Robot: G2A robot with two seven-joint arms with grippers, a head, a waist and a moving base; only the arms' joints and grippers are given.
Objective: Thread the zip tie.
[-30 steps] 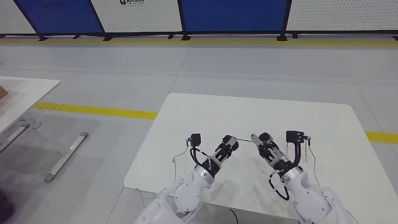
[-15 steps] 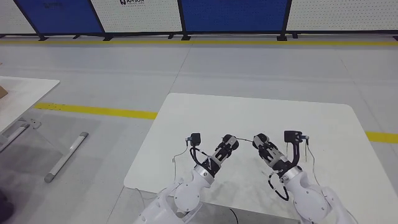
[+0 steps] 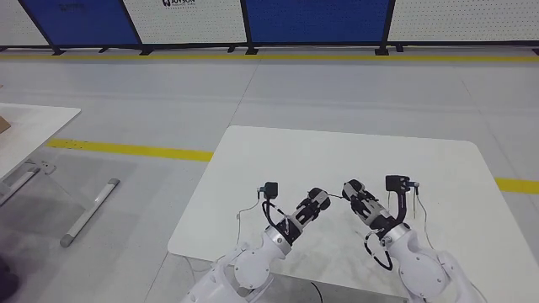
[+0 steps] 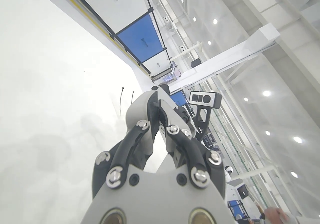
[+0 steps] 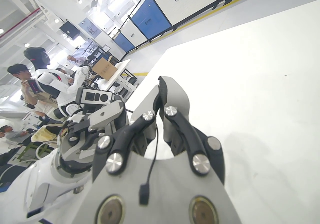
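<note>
Black and thin, the zip tie (image 5: 144, 192) is caught in the right pincer (image 5: 160, 85), whose fingers are pressed together on its strap. The tie's square head hangs free in the hollow behind the pads, toward the wrist, and the strap curves up from it into the closed grip. Just beside it, at the table's (image 3: 354, 147) near edge, the left pincer (image 4: 157, 92) also has its fingers together. The top view shows a fine dark line bridging the small gap between the two pincers, so the strap's other end sits at the left one's tips. Both pincers are held well above the white tabletop, tips nearly facing each other.

Farther out on the table, beyond the left pincer, two spare ties (image 4: 120, 101) lie side by side, roughly parallel and slightly apart. Past the far edge comes grey floor with a yellow line (image 3: 126, 149), then blue and white panels (image 3: 316, 4).
</note>
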